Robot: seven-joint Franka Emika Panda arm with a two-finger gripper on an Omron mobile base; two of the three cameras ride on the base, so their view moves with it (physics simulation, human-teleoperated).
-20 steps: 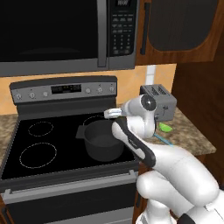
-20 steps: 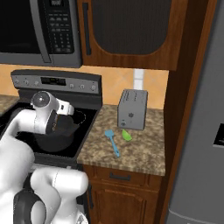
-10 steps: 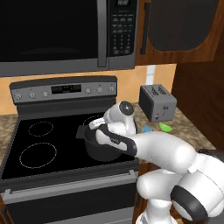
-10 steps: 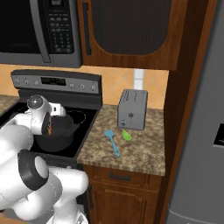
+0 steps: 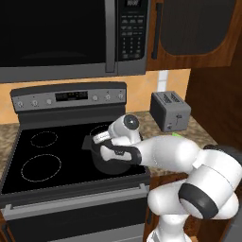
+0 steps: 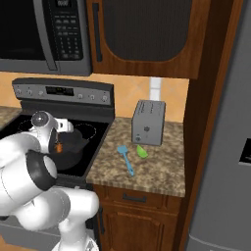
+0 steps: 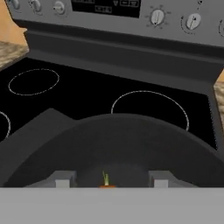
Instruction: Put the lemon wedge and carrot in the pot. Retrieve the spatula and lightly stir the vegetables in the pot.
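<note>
The dark pot (image 6: 77,147) stands on the stove's front right burner, and its rim (image 7: 131,127) curves across the hand view. My gripper (image 7: 111,182) hangs just above the pot's inside, open. Between the fingertips (image 7: 62,181) sits the small orange carrot (image 7: 106,183) with its green stalk, a clear gap on each side of it. From the right base view the carrot (image 6: 59,147) shows under the hand, over the pot. On the granite counter lie the yellow-green lemon wedge (image 6: 141,151) and the blue spatula (image 6: 126,158), both in front of the toaster.
A silver toaster (image 6: 148,122) stands at the back of the counter, right of the stove (image 5: 47,160). The microwave (image 5: 61,33) hangs above the cooktop. The stove's control panel (image 7: 131,13) rises behind the burners. A wooden cabinet side closes the counter's right end.
The arm has swung left from near the toaster and come down over the pot with the carrot. The jaws, shut on the carrot before, now stand apart.
</note>
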